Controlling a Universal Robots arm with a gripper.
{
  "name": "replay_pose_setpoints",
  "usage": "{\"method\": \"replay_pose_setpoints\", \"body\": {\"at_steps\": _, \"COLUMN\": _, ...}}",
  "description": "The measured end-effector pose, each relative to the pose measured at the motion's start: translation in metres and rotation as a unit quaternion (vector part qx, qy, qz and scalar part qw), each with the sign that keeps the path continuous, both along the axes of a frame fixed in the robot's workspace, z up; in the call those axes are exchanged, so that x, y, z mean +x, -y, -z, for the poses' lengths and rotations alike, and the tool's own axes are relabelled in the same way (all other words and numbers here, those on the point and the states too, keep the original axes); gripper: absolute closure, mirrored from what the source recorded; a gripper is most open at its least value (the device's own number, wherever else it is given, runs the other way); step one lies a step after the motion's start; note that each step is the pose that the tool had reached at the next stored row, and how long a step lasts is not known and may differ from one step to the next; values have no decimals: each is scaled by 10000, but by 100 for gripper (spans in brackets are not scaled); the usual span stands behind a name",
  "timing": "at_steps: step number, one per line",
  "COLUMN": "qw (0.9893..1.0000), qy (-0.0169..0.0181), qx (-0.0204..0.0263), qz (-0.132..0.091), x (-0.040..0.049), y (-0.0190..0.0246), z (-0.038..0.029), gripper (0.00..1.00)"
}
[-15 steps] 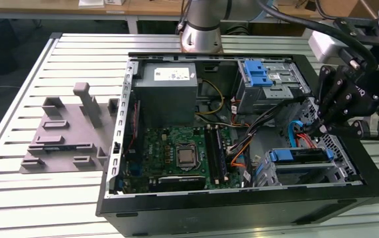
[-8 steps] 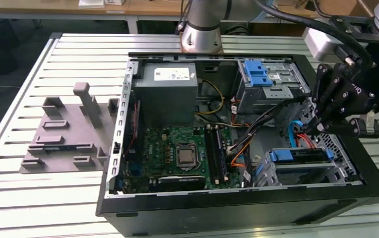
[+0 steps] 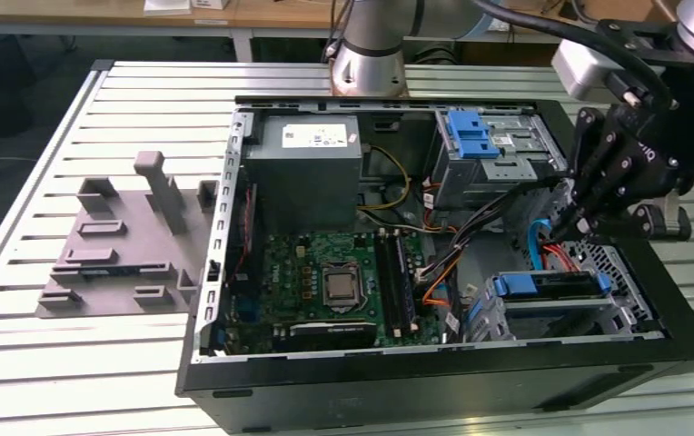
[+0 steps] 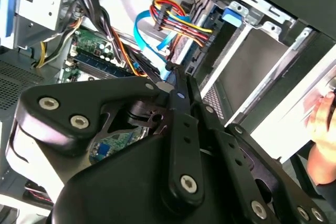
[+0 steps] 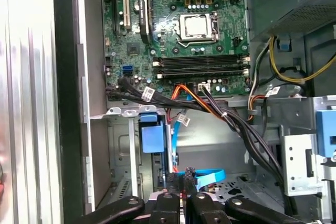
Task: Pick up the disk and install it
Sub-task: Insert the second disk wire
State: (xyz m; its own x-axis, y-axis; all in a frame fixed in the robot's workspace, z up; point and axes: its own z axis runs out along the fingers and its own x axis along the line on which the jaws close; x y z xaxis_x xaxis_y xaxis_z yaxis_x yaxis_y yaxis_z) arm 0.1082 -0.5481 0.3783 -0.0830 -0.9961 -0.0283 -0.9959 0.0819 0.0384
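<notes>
End effector (image 5: 181,182) fingers pressed together above the computer case (image 3: 444,363); exterior view showing the disk (image 3: 550,287) in its bay.

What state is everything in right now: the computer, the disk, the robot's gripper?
Computer case: open, side panel off.
Disk: sitting in the drive bay.
Gripper: jaws shut, holding nothing, close to that bay.
Processor: bare, no cooler on it.
</notes>
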Motion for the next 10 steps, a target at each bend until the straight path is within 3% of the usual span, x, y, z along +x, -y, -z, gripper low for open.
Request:
{"method": "replay_pose_setpoints", "body": {"at_steps": 4, "qw": 10000, "qy": 0, "qx": 0, "qz": 0, "x": -1, "y": -16, "z": -47, "gripper": 82}}
{"method": "replay_pose_setpoints", "body": {"at_steps": 5, "qw": 10000, "qy": 0, "qx": -1, "qz": 0, "x": -1, "y": -19, "z": -57, "gripper": 75}}
{"method": "replay_pose_setpoints", "body": {"at_steps": 10, "qw": 10000, "qy": 0, "qx": 0, "qz": 0, "x": -3, "y": -47, "z": -59, "gripper": 75}}
